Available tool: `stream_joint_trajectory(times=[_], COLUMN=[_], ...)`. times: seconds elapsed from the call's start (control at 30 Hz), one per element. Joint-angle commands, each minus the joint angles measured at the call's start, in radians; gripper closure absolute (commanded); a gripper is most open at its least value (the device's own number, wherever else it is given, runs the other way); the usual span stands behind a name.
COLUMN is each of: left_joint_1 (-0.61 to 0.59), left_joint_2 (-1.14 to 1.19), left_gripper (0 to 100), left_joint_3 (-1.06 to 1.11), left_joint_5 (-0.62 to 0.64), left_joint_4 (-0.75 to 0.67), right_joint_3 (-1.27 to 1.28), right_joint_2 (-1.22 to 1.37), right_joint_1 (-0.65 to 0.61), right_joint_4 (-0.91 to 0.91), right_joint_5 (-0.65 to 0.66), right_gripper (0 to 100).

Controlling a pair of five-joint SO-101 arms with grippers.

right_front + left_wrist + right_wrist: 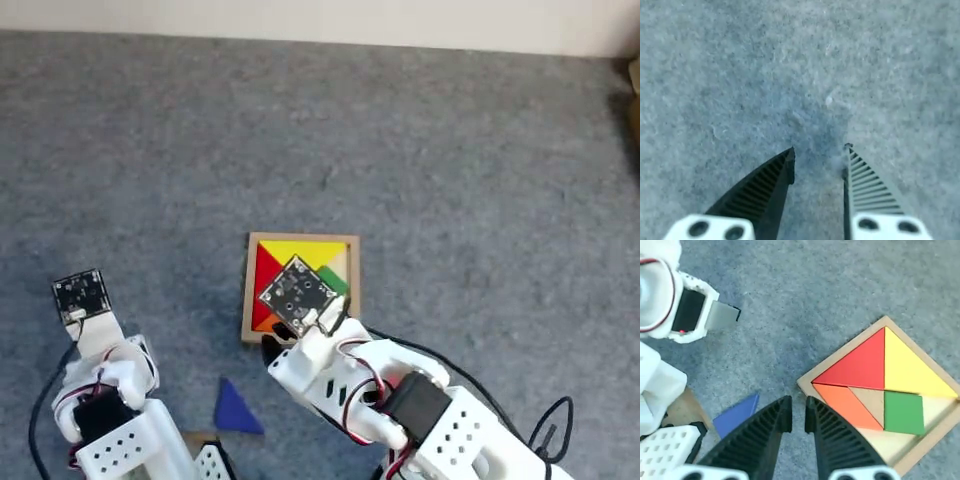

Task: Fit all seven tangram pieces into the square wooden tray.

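The square wooden tray (248, 300) lies mid-table. It holds a red triangle (860, 365), a yellow triangle (907, 367), an orange parallelogram (842, 402), a small tan triangle (867, 399) and a green square (903, 412). A bare patch of the tray floor (880, 440) lies beside the green square. A blue triangle (235, 408) rests on the carpet outside the tray, also seen in the right wrist view (737, 414). My right gripper (796, 407) hovers shut and empty by the tray's near corner. My left gripper (819, 151) is open over bare carpet at the left.
Grey carpet (450, 150) covers the table, with wide free room beyond the tray. The left arm's body (670, 295) stands close to the blue triangle. A brown flat thing (684, 410) lies by the arm bases.
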Motion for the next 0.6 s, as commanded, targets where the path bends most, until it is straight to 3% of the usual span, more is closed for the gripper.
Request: stream_joint_trajectory(times=[0.0, 0.33, 0.57], left_joint_1=[-0.016, -0.016, -0.016], left_joint_2=[-0.024, -0.024, -0.024], left_gripper=[84, 84, 84], left_joint_3=[0.019, 0.019, 0.019], left_joint_5=[0.002, 0.002, 0.002], left_joint_4=[0.006, 0.006, 0.006], right_joint_3=[-0.036, 0.03, 0.105], right_joint_2=[0.005, 0.007, 0.008], right_joint_1=[-0.013, -0.013, -0.015], right_joint_4=[-0.024, -0.03, -0.142], right_joint_5=[-0.018, -0.02, -0.017], right_gripper=[93.5, 93.5, 93.5])
